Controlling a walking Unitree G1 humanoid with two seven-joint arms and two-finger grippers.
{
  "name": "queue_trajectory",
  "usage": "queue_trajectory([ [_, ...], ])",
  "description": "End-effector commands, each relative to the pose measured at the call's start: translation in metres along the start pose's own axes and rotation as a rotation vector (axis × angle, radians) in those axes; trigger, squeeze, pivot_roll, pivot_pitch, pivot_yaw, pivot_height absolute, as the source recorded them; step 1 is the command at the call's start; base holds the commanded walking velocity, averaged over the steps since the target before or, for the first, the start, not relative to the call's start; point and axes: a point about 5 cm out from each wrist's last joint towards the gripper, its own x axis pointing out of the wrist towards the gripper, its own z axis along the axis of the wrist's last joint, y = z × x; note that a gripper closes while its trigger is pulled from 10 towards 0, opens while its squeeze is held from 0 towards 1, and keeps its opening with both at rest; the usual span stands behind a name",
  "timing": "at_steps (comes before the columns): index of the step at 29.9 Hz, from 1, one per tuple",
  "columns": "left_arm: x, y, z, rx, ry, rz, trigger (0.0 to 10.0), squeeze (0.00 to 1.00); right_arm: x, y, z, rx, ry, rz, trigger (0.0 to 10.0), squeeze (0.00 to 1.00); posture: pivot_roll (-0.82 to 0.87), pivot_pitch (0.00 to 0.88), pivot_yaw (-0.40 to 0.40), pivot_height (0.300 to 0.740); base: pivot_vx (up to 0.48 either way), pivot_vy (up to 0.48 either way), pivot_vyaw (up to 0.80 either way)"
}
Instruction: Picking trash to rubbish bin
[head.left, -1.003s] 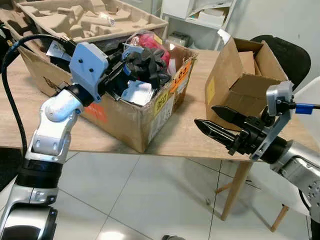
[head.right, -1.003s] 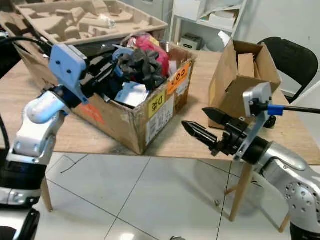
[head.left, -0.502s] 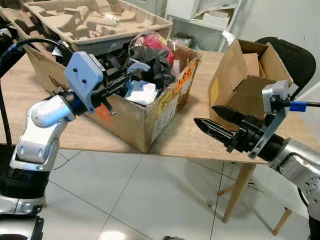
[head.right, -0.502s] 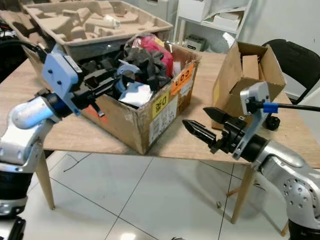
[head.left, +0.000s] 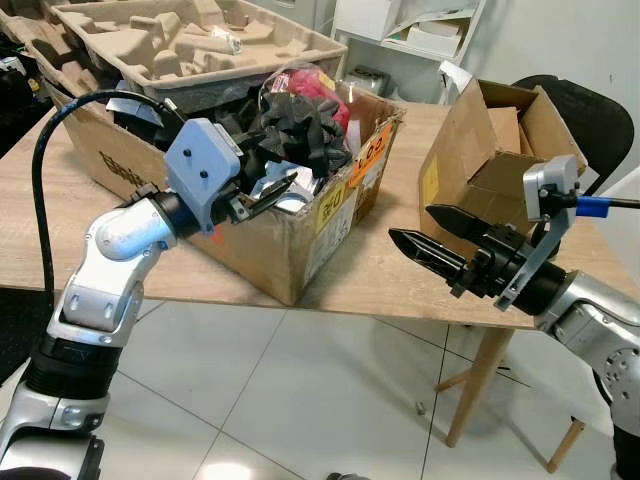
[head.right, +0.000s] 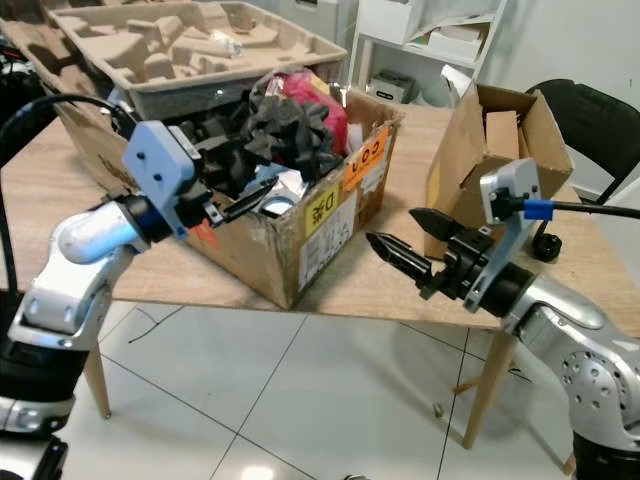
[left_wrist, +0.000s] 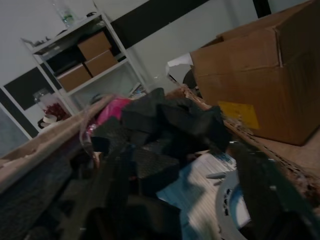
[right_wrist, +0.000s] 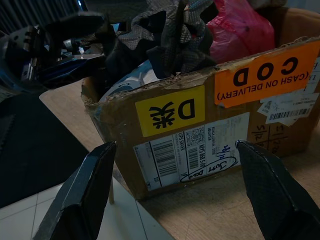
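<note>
A large cardboard box (head.left: 300, 235) on the wooden table (head.left: 395, 275) is heaped with trash: black foam pieces (head.left: 298, 128), a pink bag (head.left: 318, 88), white and blue paper (left_wrist: 200, 187) and a tape roll (left_wrist: 231, 212). My left gripper (head.left: 272, 190) is open above the box's rim near its front corner, just below the black foam, with nothing between its fingers. Open too is my right gripper (head.left: 412, 224), which hovers over the table's front edge between the big box and a smaller tilted cardboard box (head.left: 490, 150). It points at the big box's labelled side (right_wrist: 200, 130).
Moulded pulp trays (head.left: 180, 40) lie stacked behind the big box. A black chair (head.left: 590, 110) stands at the right, and a white shelf (head.left: 410, 35) is at the back. A black cable (head.left: 60, 130) loops from my left arm. Tiled floor (head.left: 300, 390) lies below the table edge.
My left gripper has swung from the top of the black foam down toward the box's front corner. The right gripper has barely moved. The camera shifted slightly.
</note>
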Motion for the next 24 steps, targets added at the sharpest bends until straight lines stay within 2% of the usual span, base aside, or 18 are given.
queue_trajectory([
  [1,-0.002,0.007,0.006,-0.028,-0.045,0.024,10.0,0.64,0.000,-0.001,0.000,0.000,-0.011,-0.005,10.0,0.00,-0.05,0.110,-0.015,0.740,0.000,0.000,0.00],
  [2,-0.002,0.007,0.006,-0.028,-0.045,0.024,10.0,0.64,0.000,-0.001,0.000,0.000,-0.011,-0.005,10.0,0.00,-0.05,0.110,-0.015,0.740,0.000,0.000,0.00],
  [3,-0.004,0.012,0.012,-0.074,-0.095,0.046,10.0,0.00,0.000,-0.001,0.001,0.002,-0.020,0.003,10.0,0.00,-0.06,0.105,-0.017,0.740,0.000,0.000,0.00],
  [5,-0.004,0.012,0.012,-0.074,-0.095,0.046,10.0,0.00,0.000,-0.001,0.001,0.002,-0.020,0.003,10.0,0.00,-0.06,0.105,-0.017,0.740,0.000,0.000,0.00],
  [8,-0.023,0.018,0.022,-0.291,-0.240,0.032,10.0,0.00,0.002,0.004,0.000,0.018,-0.034,0.052,10.0,0.00,-0.05,0.109,-0.020,0.740,0.000,0.000,0.00],
  [9,-0.023,0.018,0.022,-0.291,-0.240,0.032,10.0,0.00,0.002,0.004,0.000,0.018,-0.034,0.052,10.0,0.00,-0.05,0.109,-0.020,0.740,0.000,0.000,0.00],
  [11,-0.034,0.014,0.023,-0.393,-0.298,-0.011,10.0,0.00,0.004,0.008,-0.004,0.028,-0.024,0.086,10.0,0.00,-0.04,0.111,-0.020,0.740,0.000,0.000,0.00],
  [12,-0.034,0.014,0.023,-0.393,-0.298,-0.011,10.0,0.00,0.004,0.008,-0.004,0.028,-0.024,0.086,10.0,0.00,-0.04,0.111,-0.020,0.740,0.000,0.000,0.00],
  [14,-0.043,0.006,0.020,-0.496,-0.340,-0.048,10.0,0.00,0.007,0.011,-0.009,0.049,-0.023,0.125,10.0,0.00,-0.04,0.114,-0.023,0.740,0.000,0.000,0.00],
  [16,-0.051,0.002,0.018,-0.561,-0.379,-0.057,10.0,0.00,0.009,0.014,-0.011,0.063,-0.025,0.161,10.0,0.00,-0.03,0.116,-0.027,0.740,-0.306,0.000,0.00],
  [19,-0.059,0.002,0.018,-0.618,-0.430,-0.052,10.0,0.00,0.010,0.017,-0.012,0.077,-0.029,0.199,10.0,0.00,-0.02,0.119,-0.032,0.740,-0.393,0.000,0.00],
  [22,-0.061,0.002,0.018,-0.624,-0.435,-0.050,10.0,0.00,0.010,0.017,-0.012,0.080,-0.029,0.204,10.0,0.00,-0.02,0.119,-0.032,0.740,-0.390,0.000,0.00],
  [24,-0.071,-0.001,0.018,-0.678,-0.457,-0.080,10.0,0.00,0.010,0.019,-0.019,0.095,-0.002,0.228,10.0,0.00,-0.02,0.120,-0.033,0.740,-0.394,0.000,0.00],
])
